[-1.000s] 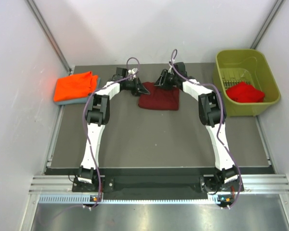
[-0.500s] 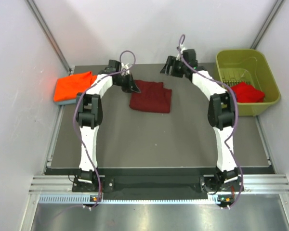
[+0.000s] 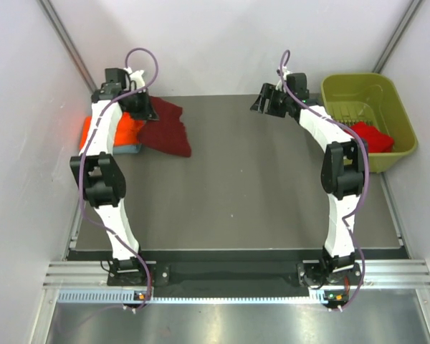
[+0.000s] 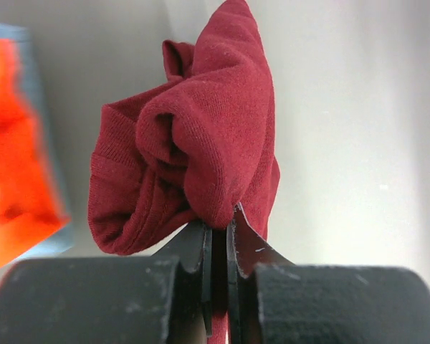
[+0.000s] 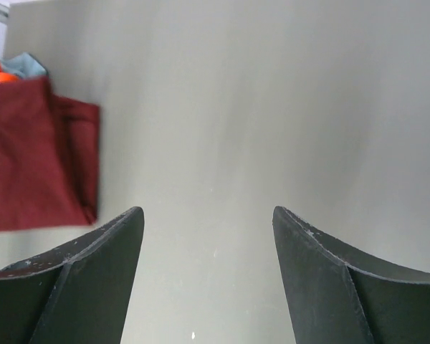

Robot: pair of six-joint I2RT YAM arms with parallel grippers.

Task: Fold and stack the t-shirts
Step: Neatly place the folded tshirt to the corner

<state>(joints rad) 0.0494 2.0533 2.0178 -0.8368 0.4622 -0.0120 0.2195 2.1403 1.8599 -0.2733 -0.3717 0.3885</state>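
Note:
My left gripper point(image 3: 143, 112) point(image 4: 218, 218) is shut on a bunched fold of the folded dark maroon t-shirt point(image 3: 168, 132) point(image 4: 193, 143). The shirt hangs and drags at the table's back left, its left edge over the stack. That stack is the bright orange t-shirt point(image 3: 130, 130) point(image 4: 14, 179) on the grey-blue t-shirt point(image 3: 129, 149) point(image 5: 25, 66), partly hidden by my left arm. My right gripper point(image 3: 260, 104) point(image 5: 208, 215) is open and empty above the bare back middle of the table. The maroon shirt point(image 5: 29, 158) lies far to its left. The bright red t-shirt point(image 3: 373, 136) lies crumpled in the bin.
An olive-green plastic bin point(image 3: 358, 86) stands at the back right corner. White walls close in the table on the left, back and right. The dark grey table top point(image 3: 236, 193) stretches between the arms.
The left gripper has pulled the maroon t-shirt from the back middle over to the orange stack at the left. The right gripper opened, let go of it and drew back to the right.

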